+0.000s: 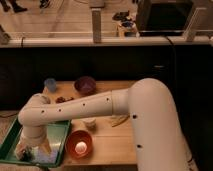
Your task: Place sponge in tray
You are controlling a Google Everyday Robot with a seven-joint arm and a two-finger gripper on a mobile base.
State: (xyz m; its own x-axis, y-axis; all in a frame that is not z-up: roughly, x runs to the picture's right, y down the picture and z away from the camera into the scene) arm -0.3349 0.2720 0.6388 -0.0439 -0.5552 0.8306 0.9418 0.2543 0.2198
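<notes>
The green tray point(62, 131) lies at the table's front left corner. My white arm reaches across from the right, bends at the left and points down into the tray. My gripper point(34, 151) hangs low over the tray's front part, and its fingers look spread open. The light-blue sponge point(48, 158) lies on the tray floor by the right finger, at the tray's front edge. I cannot tell whether the finger touches it. A small dark thing point(23, 154) sits by the left finger.
An orange bowl point(79, 144) with a white object in it stands right of the tray. A white cup point(90, 122) is behind it. A pale blue cup point(50, 84), a purple bowl point(85, 85) and a brown thing point(62, 99) are at the back. A yellowish item point(119, 120) lies under the arm.
</notes>
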